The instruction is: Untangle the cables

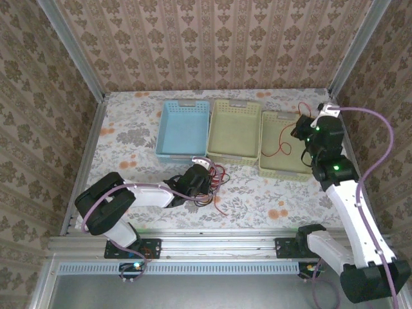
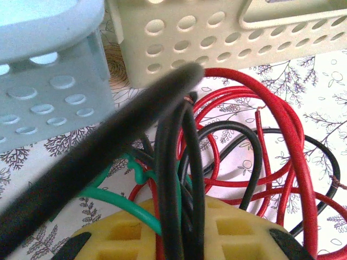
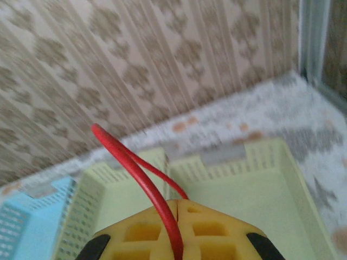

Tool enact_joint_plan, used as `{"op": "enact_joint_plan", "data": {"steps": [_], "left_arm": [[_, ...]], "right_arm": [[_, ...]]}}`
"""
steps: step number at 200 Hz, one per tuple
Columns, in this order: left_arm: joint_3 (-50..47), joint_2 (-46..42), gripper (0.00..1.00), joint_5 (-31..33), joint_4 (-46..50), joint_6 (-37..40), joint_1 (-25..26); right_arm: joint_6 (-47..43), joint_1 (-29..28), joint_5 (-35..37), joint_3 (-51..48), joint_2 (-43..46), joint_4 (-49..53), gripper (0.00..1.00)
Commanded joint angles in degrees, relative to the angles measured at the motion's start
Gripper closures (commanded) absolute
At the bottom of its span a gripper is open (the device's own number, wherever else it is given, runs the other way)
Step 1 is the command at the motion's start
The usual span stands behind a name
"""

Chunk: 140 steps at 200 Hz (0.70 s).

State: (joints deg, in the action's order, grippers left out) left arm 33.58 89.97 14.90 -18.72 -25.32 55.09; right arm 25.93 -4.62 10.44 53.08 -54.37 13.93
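a: nearest first, where's the work?

b: toward the near edge of the table (image 1: 129,129), about mid-width. the left gripper (image 1: 198,175) is down in the tangle (image 1: 215,175), jaws clenched on it. the black cable (image 2: 168,162) and the green cable (image 2: 116,200) run down between its yellow pads, and red loops (image 2: 301,162) spread just beyond them on the table.

a: and past that?

b: the tangle lies just in front of the blue basket (image 1: 183,132) and the middle green basket (image 1: 235,132). farther on, toward the far right corner, the right gripper (image 1: 301,129) hangs over the right green basket (image 1: 273,164). its jaws are pinched tight on a red cable (image 3: 141,173) whose loose length droops into that basket.

a: so which step is this?

b: i'd judge one strand is separated and being delivered to its basket while the left gripper pins the knot. whether that red cable joins the red loops, i cannot tell.

a: and the next move?

b: probably letting go of the red cable low enough that all of it lands inside the basket, then bringing the right arm to the tangle. the left grip looks to hold more than one colour. it likely needs a single strand, or pulling may tighten the knot.
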Motion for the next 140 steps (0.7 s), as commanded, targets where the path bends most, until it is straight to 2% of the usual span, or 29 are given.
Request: {"op": "enact_joint_plan", "data": {"steps": [1,45,55,65,72,87,111,140], "left_arm": [[-1.0,1.9,1.00,0.0,9.2,0.0,0.2],[-1.1,1.3,1.00,-0.2,8.9,0.1,0.2],[-0.9,1.3,1.00,-0.3,8.8,0.2,0.3],[-0.8,1.4,1.00,-0.4,8.8,0.2,0.3],[-0.7,1.4,1.00,-0.5,8.8,0.3,0.3],[-0.6,1.4,1.00,-0.5,8.9,0.3,0.4],[-0.7,1.2,1.00,-0.3,8.8,0.2,0.4],[-1.1,1.3,1.00,-1.2,7.8,0.1,0.0]], "right_arm": [[6.5,2.0,-1.4,-3.8,-2.8,0.7,1.00],[8.6,4.1,-2.2,-4.9,-13.4,4.2,0.98],[10.0,4.9,-3.3,-4.4,-16.4,5.0,0.85],[11.1,5.8,-6.0,-3.5,-19.3,5.7,0.62],[11.2,6.1,-7.9,-2.4,-21.0,6.6,0.56],[11.2,6.1,-9.9,-1.3,-22.8,7.7,0.51],[10.3,5.2,-10.7,-2.1,-21.0,7.5,0.46],[5.7,-2.0,-4.9,-3.8,-14.7,8.0,0.45]]}}
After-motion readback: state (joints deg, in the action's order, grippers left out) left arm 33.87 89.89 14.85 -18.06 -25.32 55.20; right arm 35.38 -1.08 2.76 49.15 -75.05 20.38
